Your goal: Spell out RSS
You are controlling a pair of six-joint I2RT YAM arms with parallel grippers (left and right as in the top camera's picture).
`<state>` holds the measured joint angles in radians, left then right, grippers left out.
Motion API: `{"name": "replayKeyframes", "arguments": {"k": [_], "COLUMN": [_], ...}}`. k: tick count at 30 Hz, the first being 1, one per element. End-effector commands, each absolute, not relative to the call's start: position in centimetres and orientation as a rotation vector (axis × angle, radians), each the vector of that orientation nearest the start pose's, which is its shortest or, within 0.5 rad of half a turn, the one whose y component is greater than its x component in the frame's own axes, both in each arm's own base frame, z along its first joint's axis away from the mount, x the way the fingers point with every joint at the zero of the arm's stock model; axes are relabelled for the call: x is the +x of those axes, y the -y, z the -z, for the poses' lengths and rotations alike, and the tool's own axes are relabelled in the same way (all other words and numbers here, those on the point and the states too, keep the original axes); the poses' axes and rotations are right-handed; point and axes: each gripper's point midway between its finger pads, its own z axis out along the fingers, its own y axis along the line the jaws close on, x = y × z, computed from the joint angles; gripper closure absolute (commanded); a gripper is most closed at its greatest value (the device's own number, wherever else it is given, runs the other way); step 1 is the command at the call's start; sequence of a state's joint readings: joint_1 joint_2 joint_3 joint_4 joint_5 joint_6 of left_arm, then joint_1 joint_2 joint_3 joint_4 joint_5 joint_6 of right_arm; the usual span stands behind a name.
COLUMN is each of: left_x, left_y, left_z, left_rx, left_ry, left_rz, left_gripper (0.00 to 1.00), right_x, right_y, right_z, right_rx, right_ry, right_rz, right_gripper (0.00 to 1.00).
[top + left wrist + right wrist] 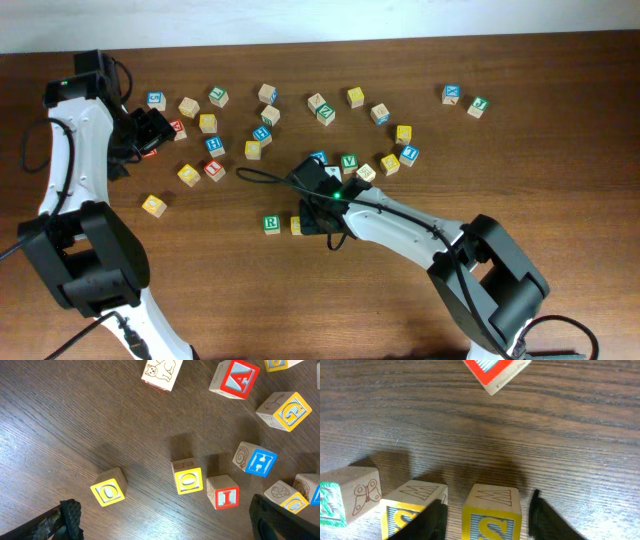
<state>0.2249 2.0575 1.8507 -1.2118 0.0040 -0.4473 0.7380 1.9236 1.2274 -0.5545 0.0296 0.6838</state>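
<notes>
1. While my right gripper [487,507] sits low over the table [570,435], its jaws stand parted on either side of the last S cube [492,522]. There is a sliver of gap on each flank, so I read it as loose around the cube, not clamped.
2. That cube stands upright at the right end of the row. The first S cube [405,510] is just beside it, and the R cube [271,223] sits at the left end, just beside the first S.
3. My left gripper [165,515] hangs wide and empty over scattered cubes, well apart from the row.
4. The risk, as I judge it, is that one finger [427,522] fills the narrow gap between the two S cubes. A slanted lift or any twist would drag one of them and skew the word.
5. Closing could also shove the last S sideways, since the side gaps look uneven.
6. Readable writing: an S on both yellow faces, an outlined M on their side faces, and a green R seen from overhead. The R cube's side carries a butterfly. The left wrist view shows a red A cube [239,379] and a red I cube [223,492].
</notes>
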Motion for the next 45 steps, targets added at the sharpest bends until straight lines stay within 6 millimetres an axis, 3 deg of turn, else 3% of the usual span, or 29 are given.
{"name": "replayKeyframes", "arguments": {"k": [1,5,7,9,11,12,13,15,16,18,20,22,23,24,25,28,30,32,34,35,37,41,42,45], "left_x": [42.2,42.2,42.2,42.2,42.2,42.2,42.2,42.2,42.4,42.3,42.4,40.9,41.2,41.5,41.0,39.3,36.4,33.5,31.5,30.8,30.2,29.8,29.8,29.4], "left_y": [-9.8,-9.8,-9.8,-9.8,-9.8,-9.8,-9.8,-9.8,-9.8,-9.8,-9.4,-4.7,-2.7,-1.1,-0.5,-1.6,-2.0,-1.0,-0.4,0.2,2.3,5.1,5.1,5.2], "left_z": [-11.0,-11.0,-11.0,-11.0,-11.0,-11.0,-11.0,-11.0,-11.0,-11.0,-11.0,-11.4,-12.1,-13.0,-14.0,-17.5,-21.6,-23.4,-23.2,-22.7,-20.7,-14.6,-14.1,-13.9], "left_rx": [-1.012,-1.012,-1.012,-1.012,-1.012,-1.012,-1.011,-1.012,-1.009,-1.01,-1.008,-1.021,-0.915,-0.796,-0.762,-0.635,-0.611,-0.571,-0.506,-0.451,-0.347,-0.211,-0.209,-0.213], "left_ry": [-2.822,-2.822,-2.822,-2.822,-2.822,-2.822,-2.822,-2.822,-2.814,-2.815,-2.819,-2.918,-2.926,-2.913,-2.911,-2.888,-2.855,-2.886,-2.976,-3.024,-3.091,-3.156,-3.158,-3.172], "left_rz": [0.031,0.031,0.031,0.031,0.031,0.031,0.031,0.031,0.038,0.037,0.073,0.447,0.631,0.79,0.835,0.666,0.541,0.466,0.306,0.229,0.202,0.196,0.196,0.208], "left_gripper": [0.01,0.01,0.01,0.01,0.01,0.01,0.01,0.01,0.01,0.01,0.01,0.01,0.09,0.16,0.14,0.1,0.08,0.08,0.16,0.29,0.39,0.46,0.43,0.46], "right_x": [32.9,35.7,37.2,36.8,34.9,34.4,33.5,32.0,30.8,29.8,29.8,29.9,30.0,30.1,30.2,30.7,31.3,31.8,32.4,32.9,33.5,33.7,33.6,33.2], "right_y": [-27.3,-26.0,-24.6,-22.5,-18.9,-17.5,-14.8,-8.9,-4.9,-1.0,1.1,1.1,1.1,1.1,1.1,1.1,0.8,-0.4,-1.8,-2.5,-3.3,-3.4,-3.4,-3.5], "right_z": [-3.1,-7.6,-14.0,-21.3,-29.3,-31.5,-33.9,-36.3,-36.9,-36.7,-36.5,-36.3,-36.2,-36.1,-35.9,-35.2,-33.7,-32.0,-30.2,-29.3,-27.6,-23.5,-23.0,-22.9], "right_rx": [-0.021,0.064,0.063,0.103,0.143,0.131,0.176,0.33,0.459,0.606,0.571,0.46,0.458,0.458,0.458,0.46,0.459,0.446,0.435,0.432,0.434,0.454,0.44,0.438], "right_ry": [-2.837,-2.824,-2.791,-2.753,-2.671,-2.635,-2.586,-2.516,-2.499,-2.499,-2.522,-2.558,-2.561,-2.564,-2.57,-2.596,-2.65,-2.718,-2.794,-2.83,-2.893,-3.016,-3.035,-3.046], "right_rz": [-0.262,-0.255,-0.263,-0.275,-0.286,-0.277,-0.239,-0.125,-0.064,0.0,0.043,0.049,0.05,0.051,0.053,0.061,0.055,-0.011,-0.103,-0.146,-0.191,-0.158,-0.153,-0.157], "right_gripper": [0.52,0.51,0.51,0.51,0.47,0.47,0.3,0.0,0.02,0.02,0.02,0.02,0.02,0.02,0.02,0.02,0.02,0.02,0.02,0.02,0.02,0.02,0.02,0.02]}}
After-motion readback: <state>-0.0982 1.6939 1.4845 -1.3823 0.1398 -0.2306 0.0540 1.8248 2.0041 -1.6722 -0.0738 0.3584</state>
